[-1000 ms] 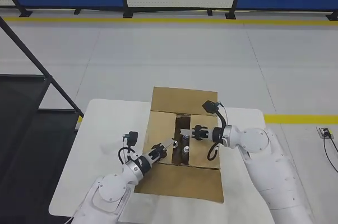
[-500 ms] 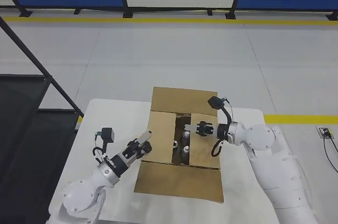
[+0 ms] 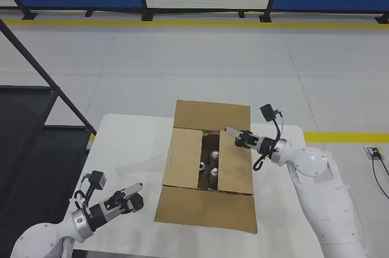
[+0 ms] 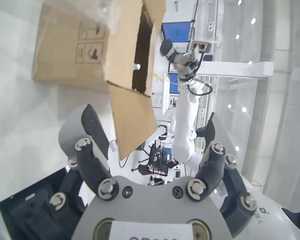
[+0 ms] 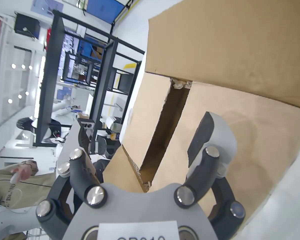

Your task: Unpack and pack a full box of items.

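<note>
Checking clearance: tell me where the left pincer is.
In the top view the left pincer, open, is over the table's near left part, apart from the cardboard box's left side.

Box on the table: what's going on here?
A two-armed robot is at an opened cardboard box on the table. Bottles show through the gap between its flaps. The right tool hovers open and empty over the box's right flap. The left tool, also open and empty, hangs over the table off the box's front left corner. Neither arm holds anything.
</note>
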### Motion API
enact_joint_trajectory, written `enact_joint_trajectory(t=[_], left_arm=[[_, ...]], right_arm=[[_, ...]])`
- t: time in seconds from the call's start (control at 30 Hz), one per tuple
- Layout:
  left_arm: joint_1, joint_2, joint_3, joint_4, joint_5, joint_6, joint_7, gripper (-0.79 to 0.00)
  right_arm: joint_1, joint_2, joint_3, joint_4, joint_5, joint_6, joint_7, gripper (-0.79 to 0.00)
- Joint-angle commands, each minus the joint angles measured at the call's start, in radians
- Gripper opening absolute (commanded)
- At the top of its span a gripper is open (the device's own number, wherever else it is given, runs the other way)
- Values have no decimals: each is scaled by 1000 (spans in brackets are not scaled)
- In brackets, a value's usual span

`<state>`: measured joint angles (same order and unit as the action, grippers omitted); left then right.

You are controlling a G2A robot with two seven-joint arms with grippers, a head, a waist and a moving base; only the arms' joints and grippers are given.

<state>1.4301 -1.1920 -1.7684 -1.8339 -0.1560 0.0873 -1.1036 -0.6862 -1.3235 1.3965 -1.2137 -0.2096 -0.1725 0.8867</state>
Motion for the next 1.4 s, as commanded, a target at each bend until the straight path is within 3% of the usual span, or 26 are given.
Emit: enact_joint_trajectory(t=[0.0, 0.27, 0.4, 0.67, 0.9, 1.37], left_arm=[[-3, 7, 17, 13, 53, -5, -35, 0], [-11, 20, 118, 24, 129, -41, -105, 0], [-19, 24, 138, 21, 106, -44, -109, 0], [-21, 30, 155, -1, 25, -45, -84, 0], [-7, 31, 163, -63, -47, -24, 8, 0], [-39, 25, 211, -131, -196, 44, 224, 0]], right_arm=[[12, 0, 7, 35, 16, 8, -51, 0], [86, -9, -4, 210, -25, 96, -329, 0], [135, -19, -29, 307, -31, 105, -409, 0], [280, -51, -107, 571, 13, 35, -381, 0], [366, -63, -111, 734, 97, -121, -289, 0], [396, -39, -72, 790, 170, -286, -179, 0]])
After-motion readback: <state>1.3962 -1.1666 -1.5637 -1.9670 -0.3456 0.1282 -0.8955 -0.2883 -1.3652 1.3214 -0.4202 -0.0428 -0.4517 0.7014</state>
